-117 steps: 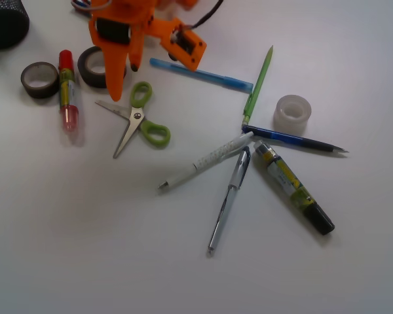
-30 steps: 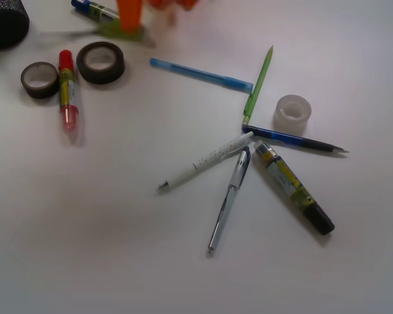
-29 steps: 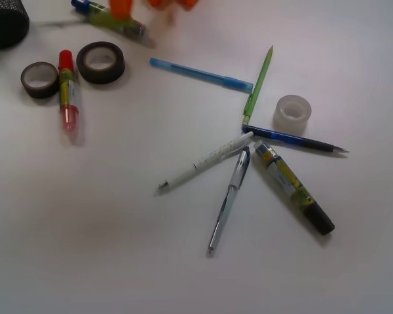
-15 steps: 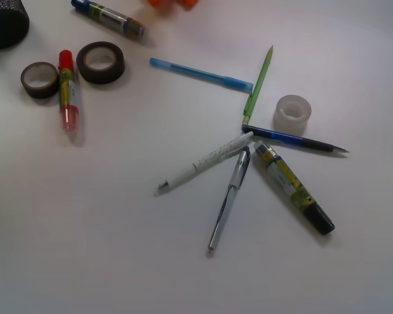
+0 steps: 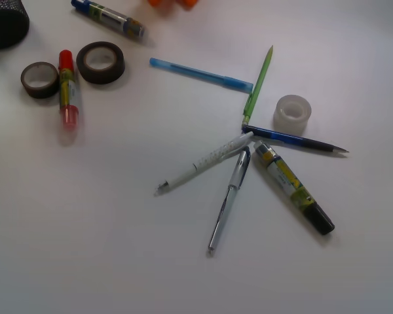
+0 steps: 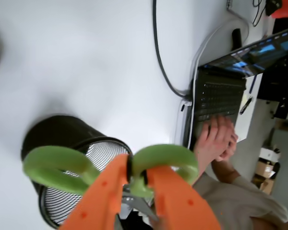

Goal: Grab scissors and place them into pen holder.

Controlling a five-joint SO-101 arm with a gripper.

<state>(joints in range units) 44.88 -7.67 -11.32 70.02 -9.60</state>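
Lime plastic loops, steel blades: scissors (image 6: 110, 167) light, stiff; tool (image 6: 134, 184) pinching near pivot, over pen holder (image 6: 72, 143).

You see lime-green scissors (image 6: 110, 167) handles, orange fingers (image 6: 105, 191), a black mesh pen holder (image 6: 67, 139) and a white bench (image 5: 85, 216).

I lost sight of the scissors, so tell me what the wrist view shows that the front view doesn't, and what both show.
Only the wrist view shows the lime-green-handled scissors, clamped in the orange hand above the holder's opening, plus a black cable, an open laptop and a person's hands at it.

Only the front view shows the scattered pens, the two dark tape rolls and the clear tape roll.

Both show the black wire-mesh pen holder and the white table.
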